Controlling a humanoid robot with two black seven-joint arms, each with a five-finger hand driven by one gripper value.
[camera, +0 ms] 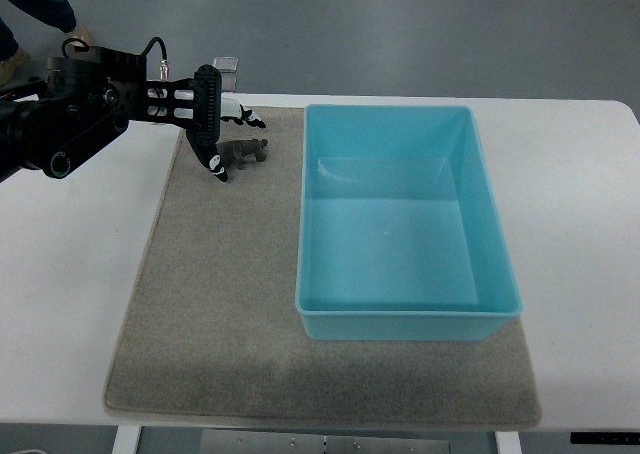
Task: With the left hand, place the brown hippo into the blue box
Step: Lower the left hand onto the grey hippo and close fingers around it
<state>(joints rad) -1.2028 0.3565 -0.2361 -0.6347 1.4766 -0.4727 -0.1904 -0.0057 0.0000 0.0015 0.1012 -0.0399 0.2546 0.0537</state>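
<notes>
While the left hand (222, 124) hangs over the far left corner of the mat (230, 304), its fingers are spread and grasp nothing; one fingertip reaches down just left of the hippo (243, 152), others arch past its far side. The hippo stands on the mat directly right of the palm, long axis running left to right, head toward the box (405, 319). Whether any finger touches it cannot be told. The box sits right of the hippo, near but apart, with nothing in it. Right arm not visible. Judgement: closing is the next step, then a short carry rightward over the box wall.
</notes>
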